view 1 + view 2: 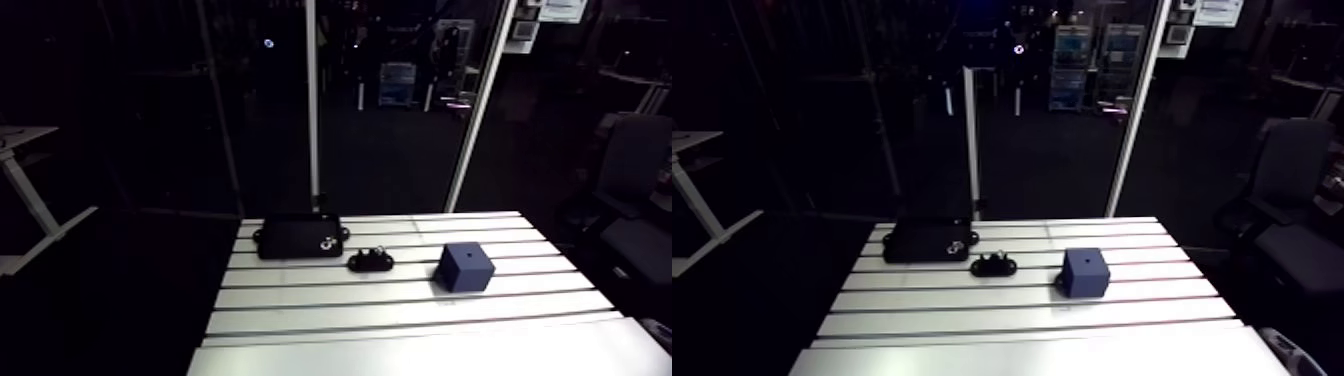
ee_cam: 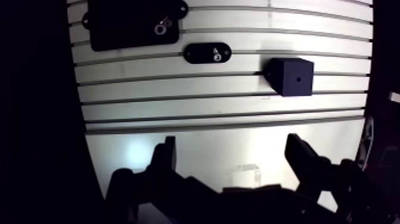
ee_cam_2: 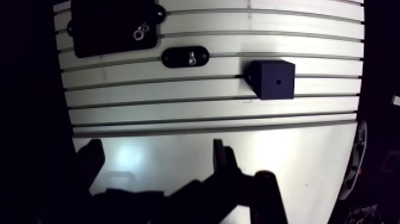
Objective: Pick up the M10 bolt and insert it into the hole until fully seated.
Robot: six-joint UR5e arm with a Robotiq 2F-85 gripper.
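Note:
A dark blue cube (image 2: 291, 76) with a small hole (image 2: 297, 78) in its upper face sits on the slotted aluminium table (image 2: 178, 104). Beside it lies a small black oval holder (image 2: 206, 53) with a shiny bolt head (image 2: 218, 56) on it. Beyond that is a flat black plate (image 2: 134, 24) carrying another shiny metal piece (image 2: 161, 27). My gripper (image 2: 232, 161) is open and holds nothing, hovering high over the table's near smooth part, well short of all three. The arm view shows the cube (image 1: 465, 268), holder (image 1: 370, 262) and plate (image 1: 297, 238), but not the gripper.
A white upright post (image 1: 313, 110) stands behind the table's far edge. Another slanted white post (image 1: 480, 110) rises at the far right corner. Dark floor surrounds the table on both sides.

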